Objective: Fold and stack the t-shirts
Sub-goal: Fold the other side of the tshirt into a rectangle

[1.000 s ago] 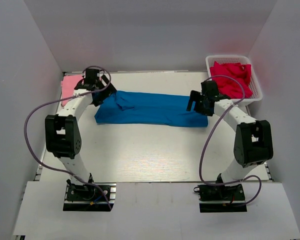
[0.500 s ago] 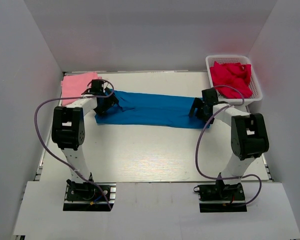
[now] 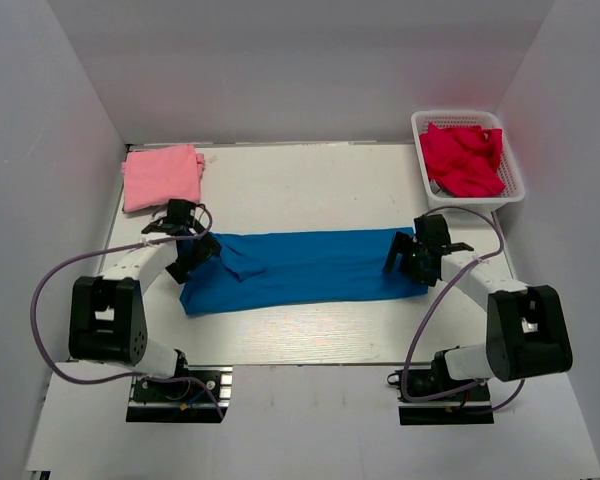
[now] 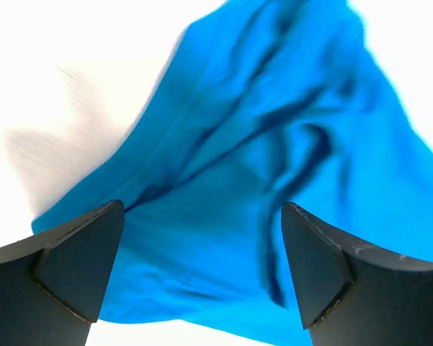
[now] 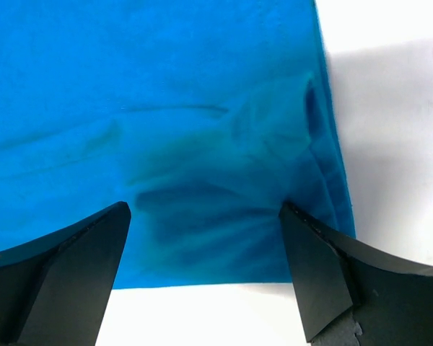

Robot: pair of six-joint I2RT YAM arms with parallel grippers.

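Observation:
The bright blue t-shirt [image 3: 300,268] lies as a long folded strip across the white table [image 3: 300,190], left to right. My left gripper [image 3: 192,255] is low over its rumpled left end, open, with the cloth [image 4: 274,144] between the jaws [image 4: 202,274]. My right gripper [image 3: 405,258] is low over its right end, open, with the cloth [image 5: 166,108] and its near hem between the jaws [image 5: 206,274]. The pale pink t-shirt [image 3: 162,177] lies folded at the back left corner, apart from both grippers.
A white basket [image 3: 460,113] at the back right holds crumpled red cloth [image 3: 462,158]. White walls enclose the table on three sides. Purple cables loop from both arms.
The blue shirt has moved from the middle of the table toward the near edge, together with both grippers at its ends. The pink shirt now shows in full.

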